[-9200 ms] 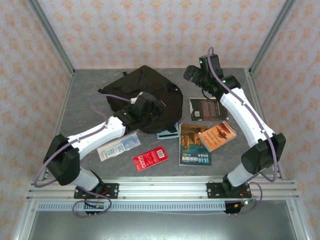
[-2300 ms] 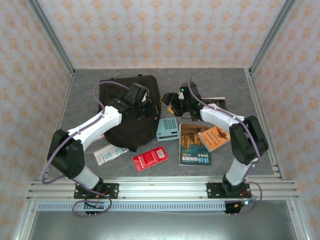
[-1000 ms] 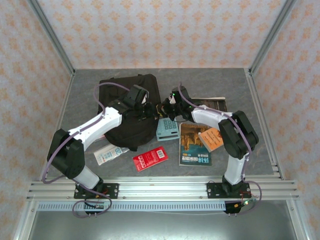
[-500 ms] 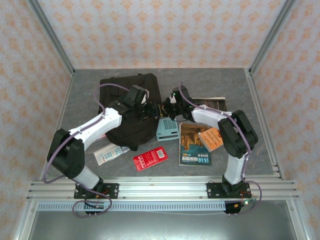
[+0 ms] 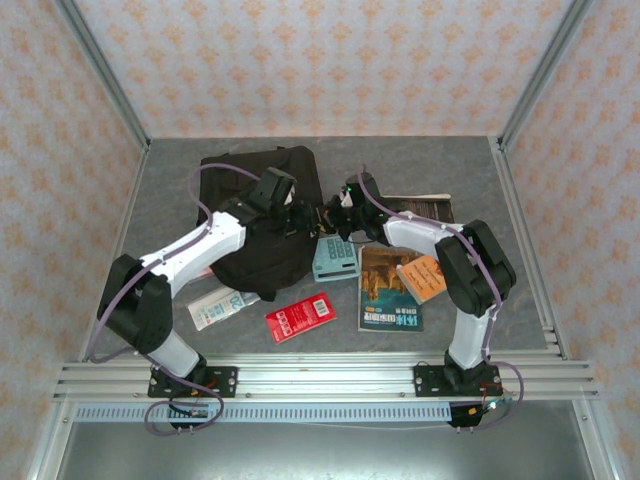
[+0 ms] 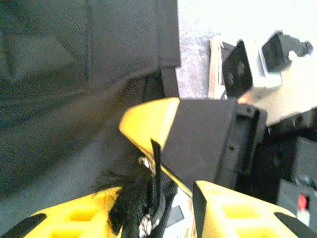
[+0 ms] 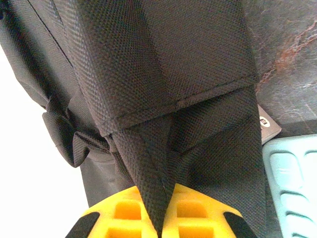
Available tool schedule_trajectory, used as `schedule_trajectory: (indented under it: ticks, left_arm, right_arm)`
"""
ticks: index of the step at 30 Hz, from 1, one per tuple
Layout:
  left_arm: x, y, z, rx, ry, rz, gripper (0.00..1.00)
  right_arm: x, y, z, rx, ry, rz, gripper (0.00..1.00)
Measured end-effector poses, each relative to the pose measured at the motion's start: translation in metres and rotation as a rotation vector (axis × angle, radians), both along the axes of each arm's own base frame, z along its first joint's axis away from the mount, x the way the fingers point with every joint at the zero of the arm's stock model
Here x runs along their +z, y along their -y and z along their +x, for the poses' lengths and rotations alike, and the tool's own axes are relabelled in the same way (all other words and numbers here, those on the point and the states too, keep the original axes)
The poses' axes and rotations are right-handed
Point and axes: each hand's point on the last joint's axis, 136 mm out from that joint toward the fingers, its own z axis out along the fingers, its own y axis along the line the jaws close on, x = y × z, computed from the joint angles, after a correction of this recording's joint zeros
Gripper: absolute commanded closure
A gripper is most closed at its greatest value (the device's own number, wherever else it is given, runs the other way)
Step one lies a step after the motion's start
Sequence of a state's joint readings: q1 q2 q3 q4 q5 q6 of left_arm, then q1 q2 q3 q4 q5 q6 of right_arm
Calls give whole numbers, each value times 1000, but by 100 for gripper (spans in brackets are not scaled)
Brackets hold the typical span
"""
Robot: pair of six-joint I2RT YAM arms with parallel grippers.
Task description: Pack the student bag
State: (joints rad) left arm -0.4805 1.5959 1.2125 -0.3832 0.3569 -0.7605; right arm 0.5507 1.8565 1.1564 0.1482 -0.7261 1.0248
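The student bag (image 5: 250, 215), a large black fabric backpack, lies at the table's middle left. Both grippers meet at its right edge. My right gripper (image 5: 336, 214) is shut on a fold of the bag's fabric (image 7: 163, 163), which is pinched between its yellow fingers (image 7: 198, 218). My left gripper (image 5: 293, 218) faces it from the left. In the left wrist view the left gripper (image 6: 158, 210) stands open, and a frayed black zipper cord (image 6: 148, 193) hangs beside its left finger. Just ahead is the right gripper's yellow fingertip (image 6: 148, 119).
A teal calculator (image 5: 336, 258) lies just below the grippers. Right of it are a brown-covered book (image 5: 385, 290), an orange book (image 5: 432, 275) and a dark book (image 5: 425, 207). A red packet (image 5: 300, 317) and a white pouch (image 5: 222, 306) lie near the front.
Over the last second both arms stay nearly still at the bag's right edge, and the left jaws have parted. Long before, the bag lay further right and the right arm was off it.
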Motion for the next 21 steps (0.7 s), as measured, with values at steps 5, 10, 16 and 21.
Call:
schedule_trajectory:
  ticks: [5,10,16,21]
  left_arm:
    - [-20,-25,23,102,-46,-6,65]
    - [-33,-31,33,137,-78,-6,70]
    - [-24,-35,37,151,-67,25,67]
    - [-4,-55,27,180,-48,112,61]
  right_arm:
    - [-1,-3,-3,8,9,6,100]
    - [-2,-3,-3,9,11,7,100]
    - [-4,-3,-4,21,23,-5,100]
    - [-3,-3,-5,27,32,-8,100]
